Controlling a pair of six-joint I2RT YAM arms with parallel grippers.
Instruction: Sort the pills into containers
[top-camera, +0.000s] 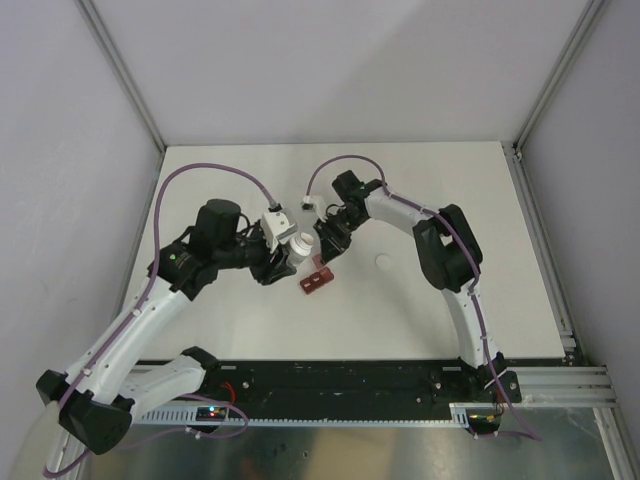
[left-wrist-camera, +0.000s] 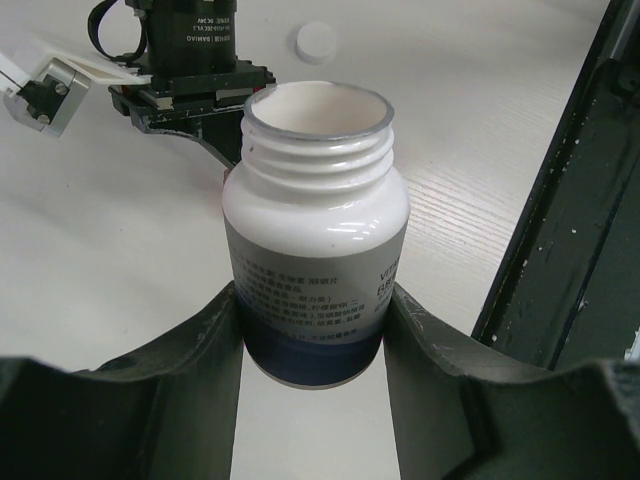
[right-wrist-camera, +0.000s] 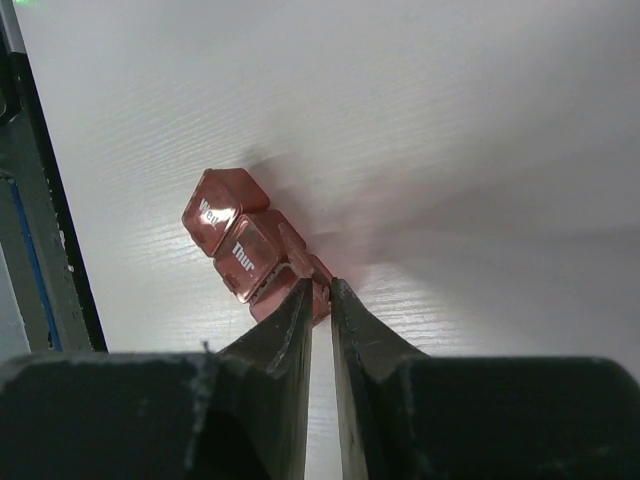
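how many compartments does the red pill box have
3, in a row on the pill box: "Wed" at the far end, "Thur" in the middle, and a third at the tips of the right claw, partly hidden by them.

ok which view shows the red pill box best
Right wrist: the red pill box sits close up, lids reading Wed and Thur. Top external shows it only as a tiny red strip. Left wrist misses it, showing just the open white bottle.

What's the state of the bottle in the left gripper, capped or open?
Open: the bottle, held in the left gripper, shows bare threads and an uncovered mouth. A white disc, likely its cap, lies on the table.
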